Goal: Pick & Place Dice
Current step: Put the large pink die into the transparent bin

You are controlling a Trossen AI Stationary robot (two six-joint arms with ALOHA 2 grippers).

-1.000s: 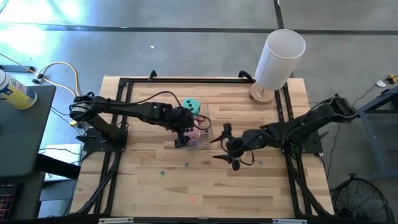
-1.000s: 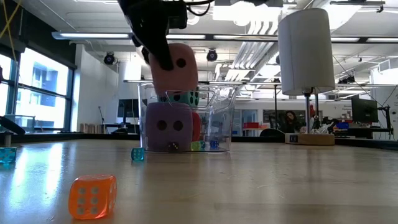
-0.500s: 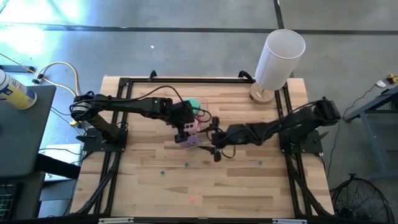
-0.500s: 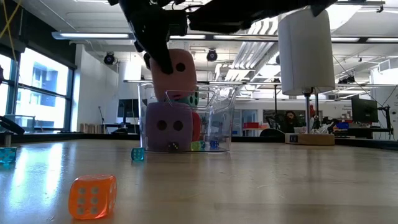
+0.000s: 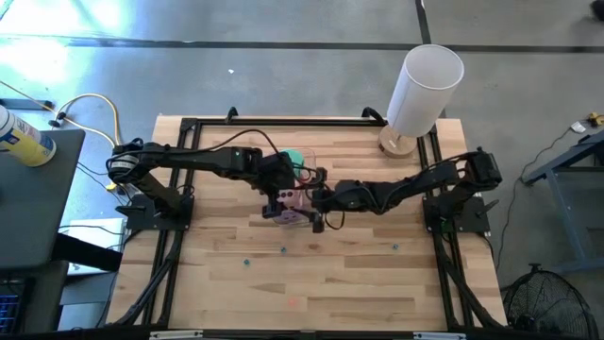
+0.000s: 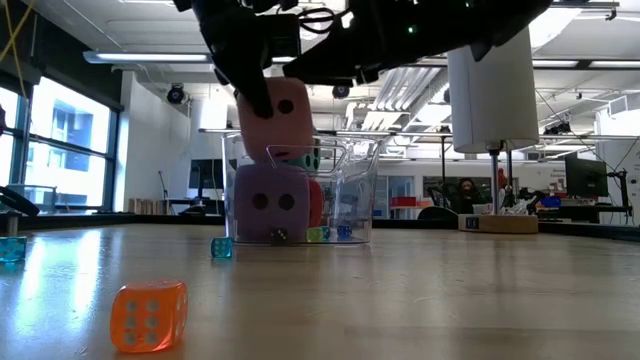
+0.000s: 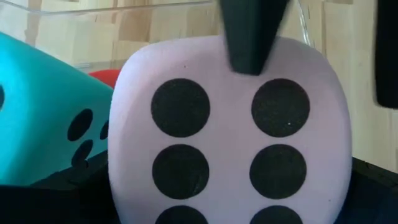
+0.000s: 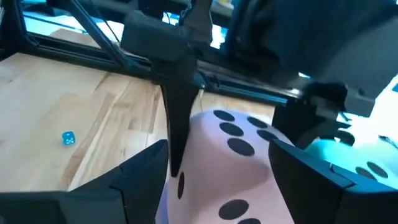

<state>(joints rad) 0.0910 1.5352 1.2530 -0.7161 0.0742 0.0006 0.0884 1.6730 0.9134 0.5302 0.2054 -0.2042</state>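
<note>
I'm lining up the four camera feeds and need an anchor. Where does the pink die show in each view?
High view: pink die at table centre, between the two arms' tips.
Low view: upper centre-left, above the clear container, atop the purple die.
Left wrist view: fills the middle, six-pip face showing.
Right wrist view: lower centre, between dark fingers.
Shared landmark: the teal die beside it, seen in all four views.
</note>
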